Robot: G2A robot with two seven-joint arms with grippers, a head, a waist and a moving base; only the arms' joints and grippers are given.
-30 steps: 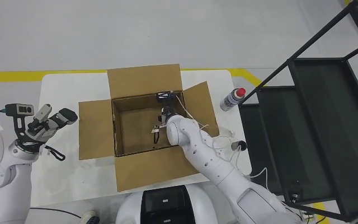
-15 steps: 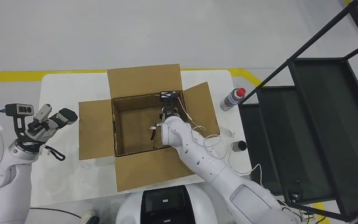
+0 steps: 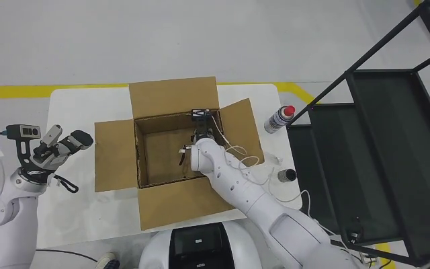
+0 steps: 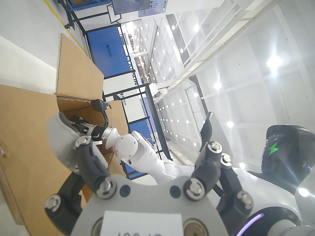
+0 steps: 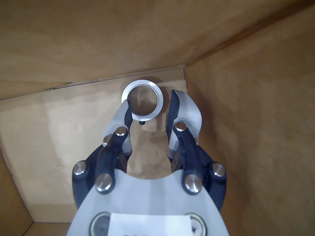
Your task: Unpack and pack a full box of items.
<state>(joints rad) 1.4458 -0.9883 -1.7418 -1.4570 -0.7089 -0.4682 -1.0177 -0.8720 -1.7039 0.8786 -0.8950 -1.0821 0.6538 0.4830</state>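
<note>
Currently right gripper [image 5: 150,100] sits inside cardboard box [image 3: 175,101], frame centre, jaws spread around metal ring [image 5: 142,114]; left gripper [image 3: 72,142] far left, jaws spread, empty; wrist sticker [image 5: 147,224] print cropped, unreadable.

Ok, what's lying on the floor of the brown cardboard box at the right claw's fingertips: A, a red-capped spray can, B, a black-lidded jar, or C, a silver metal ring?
C: the right wrist view shows a silver metal ring in a floor corner of the brown cardboard box, with the open right claw at it.
</note>
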